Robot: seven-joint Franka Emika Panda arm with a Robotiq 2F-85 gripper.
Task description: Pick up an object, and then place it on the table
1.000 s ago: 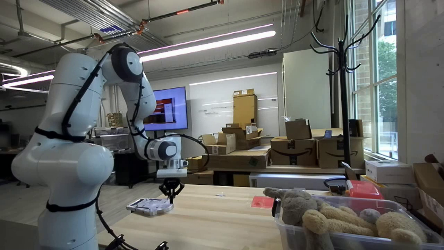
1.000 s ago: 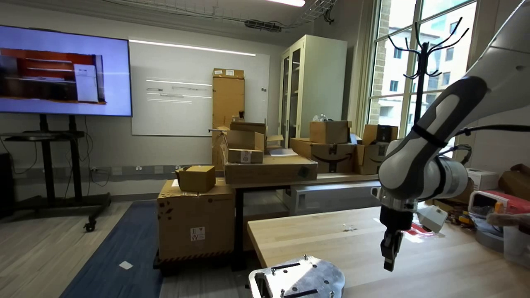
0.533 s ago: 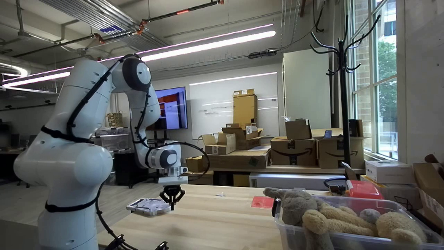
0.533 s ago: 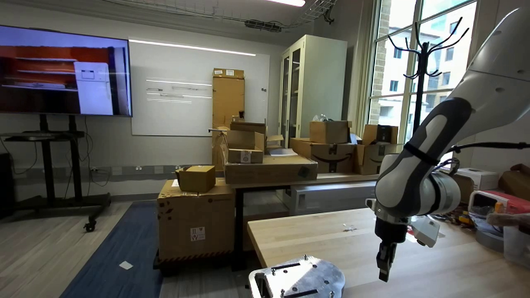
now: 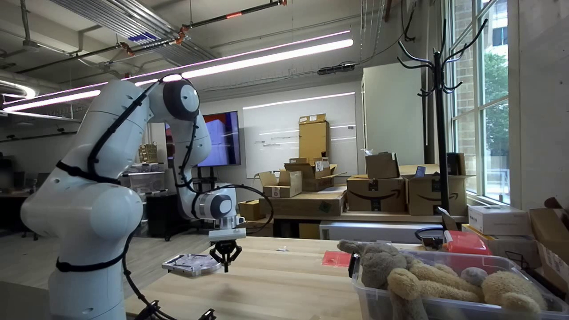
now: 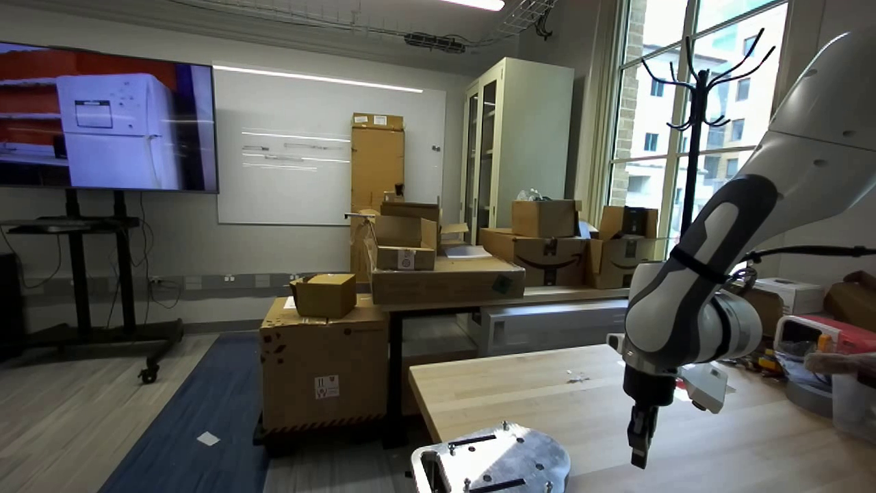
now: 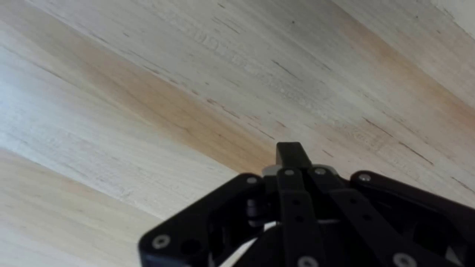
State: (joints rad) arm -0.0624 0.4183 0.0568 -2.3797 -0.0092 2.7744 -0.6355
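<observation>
The table (image 5: 275,289) with its pale plank top shows in both exterior views (image 6: 534,390) and fills the wrist view (image 7: 148,92). My gripper (image 5: 226,268) points down above the table top, beside a grey metal plate (image 5: 191,263). It also shows in an exterior view (image 6: 638,455). In the wrist view the black fingertips (image 7: 293,154) are pressed together with nothing visible between them. Only bare wood shows beneath them there. No object is in the gripper. Which thing is the task's object I cannot tell.
A clear bin (image 5: 444,306) of plush toys (image 5: 426,273) stands at the table's right side. A red sheet (image 5: 335,258) and a small clear scrap (image 5: 282,249) lie on the table. A red-lidded box (image 5: 466,243) is behind the bin. Cardboard boxes (image 5: 375,193) stand farther back.
The arm has lowered the gripper toward the table, and it has shifted slightly away from the metal plate. The gripper stays shut. The picture on the wall screen has changed.
</observation>
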